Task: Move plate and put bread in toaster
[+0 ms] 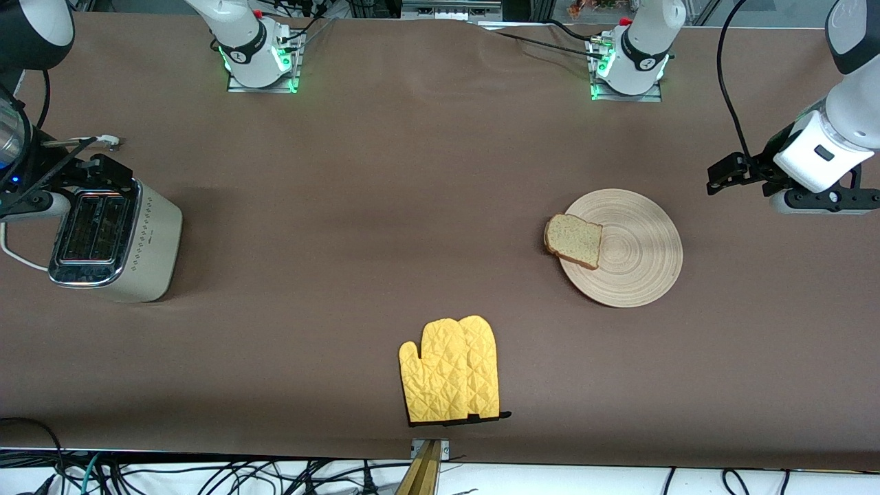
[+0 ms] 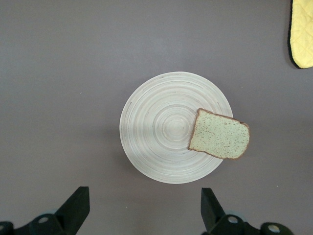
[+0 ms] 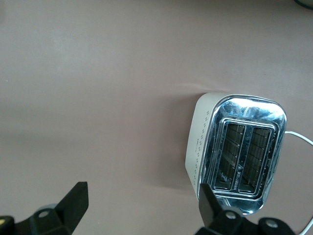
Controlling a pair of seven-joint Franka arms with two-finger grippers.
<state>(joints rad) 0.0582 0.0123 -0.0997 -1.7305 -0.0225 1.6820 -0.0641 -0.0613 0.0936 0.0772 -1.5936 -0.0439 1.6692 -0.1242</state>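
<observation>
A brown tabletop point(image 1: 385, 227) carries a yellow oven mitt point(image 1: 450, 369) nearest the camera; farther back, bread point(image 1: 574, 240) overhangs the plate point(image 1: 639, 261) rim, toaster point(image 1: 113, 237) at the right arm's end. Both grippers — left point(image 2: 142, 208), right point(image 3: 142, 205) — hover, fingers wide apart, empty.

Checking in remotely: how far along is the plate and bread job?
Nothing looks done yet. The bread lies on the plate, overhanging its rim, at the left arm's end of the table. The toaster slots are empty. The left gripper is open above the plate; the right gripper is open above the toaster. Both steps remain.
</observation>
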